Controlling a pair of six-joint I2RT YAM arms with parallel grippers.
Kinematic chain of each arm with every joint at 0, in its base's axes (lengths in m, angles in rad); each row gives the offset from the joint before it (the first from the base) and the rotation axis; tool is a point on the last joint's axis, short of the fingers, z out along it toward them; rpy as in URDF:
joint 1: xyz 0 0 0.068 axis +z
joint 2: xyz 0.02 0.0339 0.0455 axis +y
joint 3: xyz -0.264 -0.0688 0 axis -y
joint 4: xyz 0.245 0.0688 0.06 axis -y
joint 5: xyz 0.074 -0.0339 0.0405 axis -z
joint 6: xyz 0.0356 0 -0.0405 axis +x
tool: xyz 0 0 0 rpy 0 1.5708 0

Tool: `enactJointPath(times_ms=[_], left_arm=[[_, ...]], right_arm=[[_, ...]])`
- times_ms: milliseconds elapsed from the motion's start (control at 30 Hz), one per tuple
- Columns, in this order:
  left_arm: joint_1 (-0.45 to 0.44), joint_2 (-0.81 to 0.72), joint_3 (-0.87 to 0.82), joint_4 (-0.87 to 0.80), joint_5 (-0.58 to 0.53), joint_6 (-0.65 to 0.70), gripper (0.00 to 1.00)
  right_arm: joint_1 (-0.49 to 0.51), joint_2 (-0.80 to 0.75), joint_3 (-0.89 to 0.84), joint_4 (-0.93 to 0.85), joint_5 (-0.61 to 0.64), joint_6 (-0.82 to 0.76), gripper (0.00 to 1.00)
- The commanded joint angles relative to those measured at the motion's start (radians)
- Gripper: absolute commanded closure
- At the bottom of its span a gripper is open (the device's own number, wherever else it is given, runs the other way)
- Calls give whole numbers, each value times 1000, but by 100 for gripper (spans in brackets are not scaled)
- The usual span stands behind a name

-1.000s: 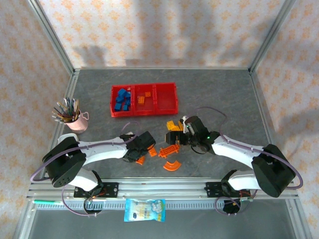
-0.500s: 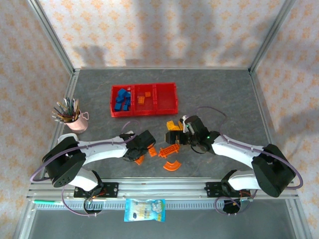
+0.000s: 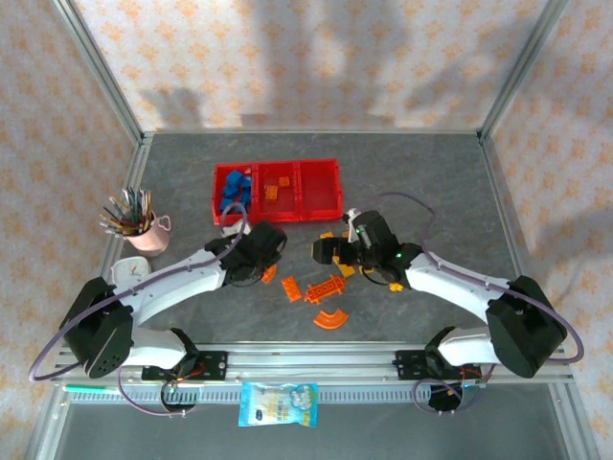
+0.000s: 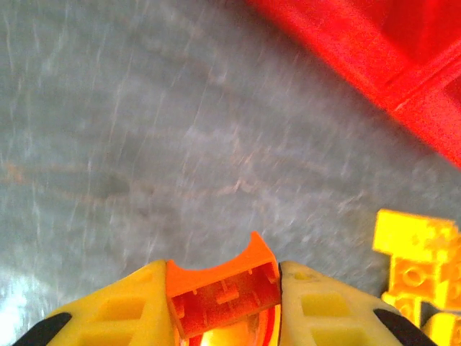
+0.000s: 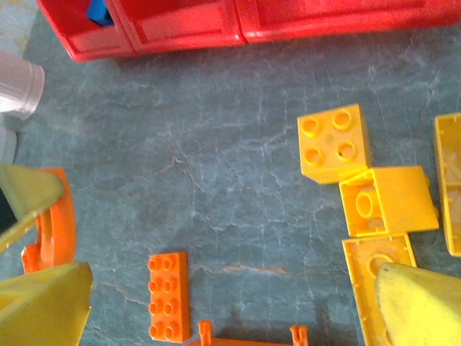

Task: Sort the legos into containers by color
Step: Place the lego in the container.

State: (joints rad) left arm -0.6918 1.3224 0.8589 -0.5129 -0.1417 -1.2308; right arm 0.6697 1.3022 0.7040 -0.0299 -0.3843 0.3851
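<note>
So an orange lego [image 4: 220, 281] with a curved edge is being pinched between the fingers of the left gripper [image 4: 222, 295], the jaws narrowed right onto its sides, over bare grey table [image 4: 144, 144]. In that wrist view the red tray [image 4: 374, 65] is being shown with its near wall just ahead at the upper right. A yellow lego [image 4: 414, 245] is lying close by on the right.

From the top camera, blue legos [image 3: 233, 192] are being kept in the tray's left compartment and orange ones [image 3: 273, 190] in the middle one.

The right gripper [image 5: 232, 268] is being held spread wide. A cluster of yellow legos [image 5: 335, 143] is sitting toward the right of its wrist view and a flat orange brick [image 5: 167, 295] toward the left. A decent stretch of open tabletop is being left between that cluster and the tray's front edge.

More orange pieces, a long strip [image 3: 326, 287] and an arc [image 3: 331, 319], are lying nearer the arm bases. The pink cup of pens [image 3: 144, 230] is standing well off to the left, near the table edge.
</note>
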Motion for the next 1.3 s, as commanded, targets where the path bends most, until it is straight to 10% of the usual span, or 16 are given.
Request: enactJointPath(times_ms=[0, 733, 1267], left_arm=[[85, 10, 109, -43, -75, 168, 73], [296, 757, 900, -29, -39, 542, 66], [284, 510, 716, -82, 34, 524, 45]], right_arm=[[-27, 0, 58, 2, 23, 19, 0], [-128, 74, 148, -13, 54, 37, 0], [-124, 28, 141, -136, 3, -59, 0]])
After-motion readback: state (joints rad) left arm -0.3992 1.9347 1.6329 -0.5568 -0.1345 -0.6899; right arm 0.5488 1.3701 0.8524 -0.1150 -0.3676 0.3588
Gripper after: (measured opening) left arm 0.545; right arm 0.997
